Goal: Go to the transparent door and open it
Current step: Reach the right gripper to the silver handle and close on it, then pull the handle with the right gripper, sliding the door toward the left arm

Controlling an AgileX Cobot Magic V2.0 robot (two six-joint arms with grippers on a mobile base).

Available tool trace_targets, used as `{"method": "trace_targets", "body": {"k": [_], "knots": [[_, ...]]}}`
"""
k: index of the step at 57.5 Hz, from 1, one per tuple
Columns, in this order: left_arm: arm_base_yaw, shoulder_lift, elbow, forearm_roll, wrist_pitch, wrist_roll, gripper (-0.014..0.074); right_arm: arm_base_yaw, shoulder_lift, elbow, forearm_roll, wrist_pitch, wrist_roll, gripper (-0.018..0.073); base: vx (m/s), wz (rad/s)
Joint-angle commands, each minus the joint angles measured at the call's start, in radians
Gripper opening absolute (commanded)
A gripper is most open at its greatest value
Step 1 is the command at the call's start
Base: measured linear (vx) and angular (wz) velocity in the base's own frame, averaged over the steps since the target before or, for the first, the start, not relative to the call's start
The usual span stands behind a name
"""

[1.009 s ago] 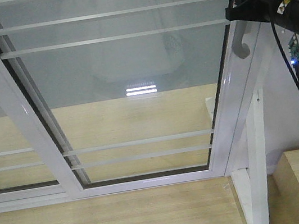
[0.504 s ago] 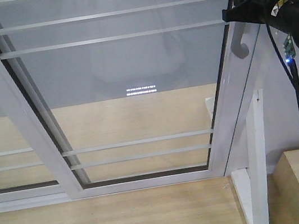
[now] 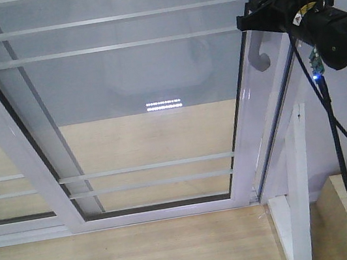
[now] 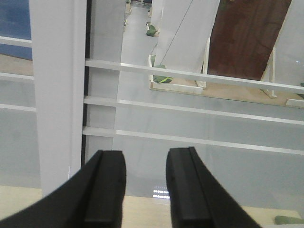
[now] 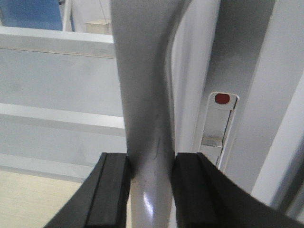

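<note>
my right gripper (image 5: 149, 190) is squeezing the handle (image 5: 142, 95), and the transparent door (image 3: 245, 145) is now sliding along with it, starting to open. my left gripper (image 4: 145, 190) is hanging open.

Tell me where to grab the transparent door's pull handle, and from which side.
Grip the pull handle on its straight shank above the hooked end, coming head-on from the robot's side of the transparent door. The shank is narrow and stands clear of the door, so the right tool closes squarely across it.
</note>
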Motion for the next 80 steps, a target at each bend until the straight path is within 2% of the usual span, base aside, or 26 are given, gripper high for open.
{"method": "trace_targets", "body": {"k": [1,32,56,60,65,70,80], "knots": [[-0.004,-0.004,-0.035,-0.002,-0.081,-0.007,0.0363,0.053,-0.052,-0.042,-0.043,-0.174,0.002,0.0242,0.00,0.00],[-0.004,-0.004,-0.035,-0.002,-0.080,-0.007,0.0363,0.206,0.033,-0.153,-0.011,-0.179,0.002,0.0244,0.00,0.00],[-0.004,-0.004,-0.035,-0.002,-0.077,-0.007,0.0363,0.214,0.039,-0.156,0.007,-0.167,0.002,0.0252,0.00,0.00],[-0.004,-0.004,-0.035,-0.002,-0.077,-0.007,0.0363,0.214,0.022,-0.151,0.007,-0.128,0.004,0.0263,0.00,0.00],[-0.004,-0.004,-0.035,-0.002,-0.074,-0.007,0.0363,0.217,-0.034,-0.151,0.007,-0.008,0.061,0.0265,0.00,0.00],[-0.004,0.002,-0.035,-0.001,-0.072,-0.006,0.0363,0.217,-0.107,-0.151,0.007,0.104,0.071,0.0265,0.00,0.00],[-0.004,0.040,-0.035,0.026,-0.076,-0.006,0.0363,0.210,-0.244,-0.151,-0.003,0.262,-0.032,0.0260,0.00,0.00]]}}
